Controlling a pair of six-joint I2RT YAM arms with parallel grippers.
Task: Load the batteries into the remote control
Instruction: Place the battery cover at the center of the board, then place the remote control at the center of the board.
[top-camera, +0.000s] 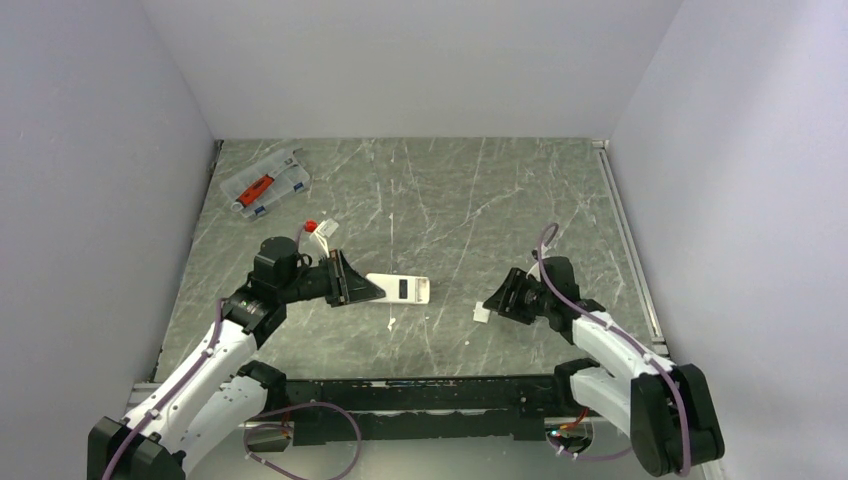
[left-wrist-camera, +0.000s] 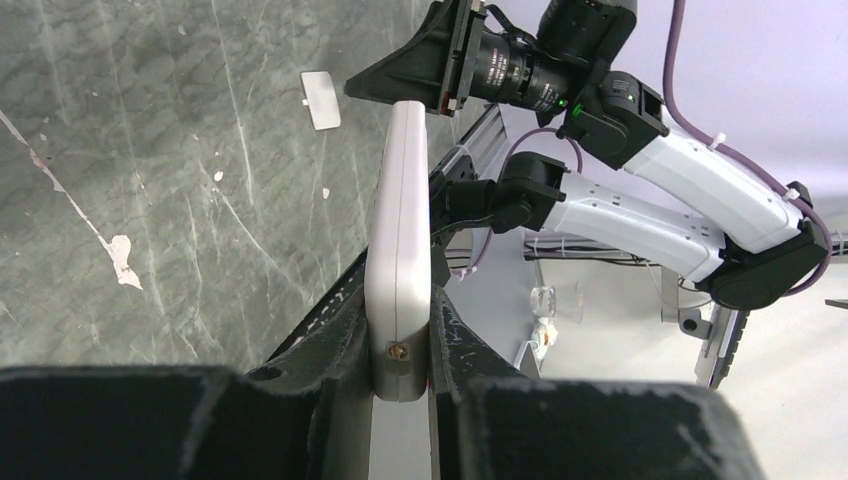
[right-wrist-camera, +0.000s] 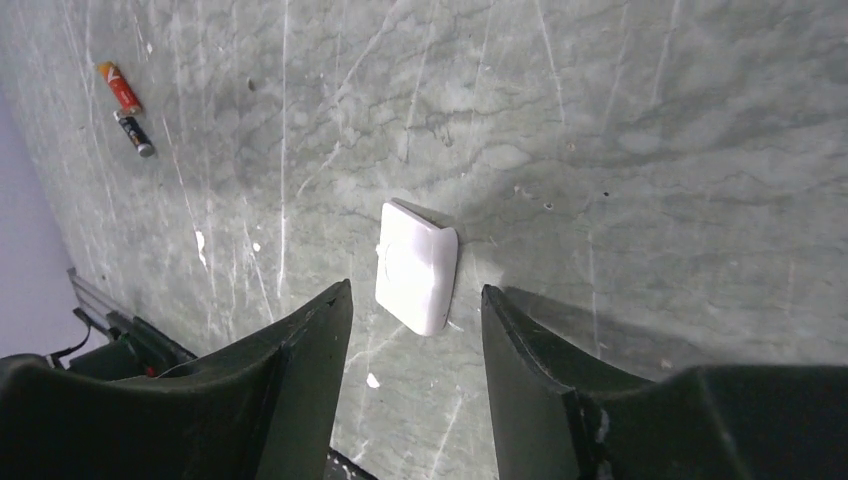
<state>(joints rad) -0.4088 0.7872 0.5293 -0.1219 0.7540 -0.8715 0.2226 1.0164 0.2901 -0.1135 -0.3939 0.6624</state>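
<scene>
my left jaws are clamped tight on the remote control (left-wrist-camera: 400, 200), one black finger (left-wrist-camera: 325, 335) pressed to each broad side near its end. in my left wrist view i see it edge-on: a slim white slab with a seam down the middle, running straight out from the grip toward my right arm (left-wrist-camera: 640, 190). from above, its face with the small dark screen shows to the top camera. its free end points right across the table (top-camera: 450, 190). it hangs well above the table.

over to my right jaws: they stand partway open, low over the table, and they hold nothing. the small white square piece (right-wrist-camera: 417, 265) lies on the table just off the two dark fingers (right-wrist-camera: 300, 360). its near end sits between the tips, with a gap on either side, touching neither. in the top view it is the little white spot just left of my right wrist, well apart from the remote control's free end.

further out, in the upper left corner of my right wrist view, the batteries (right-wrist-camera: 121, 90) lie on the table. one is orange-red, one dark, and they sit nearly end to end. they are close together and well apart from the white piece.

at the far left of the table sits the clear plastic case (top-camera: 265, 183) with a red tool inside, well away from my right arm.
</scene>
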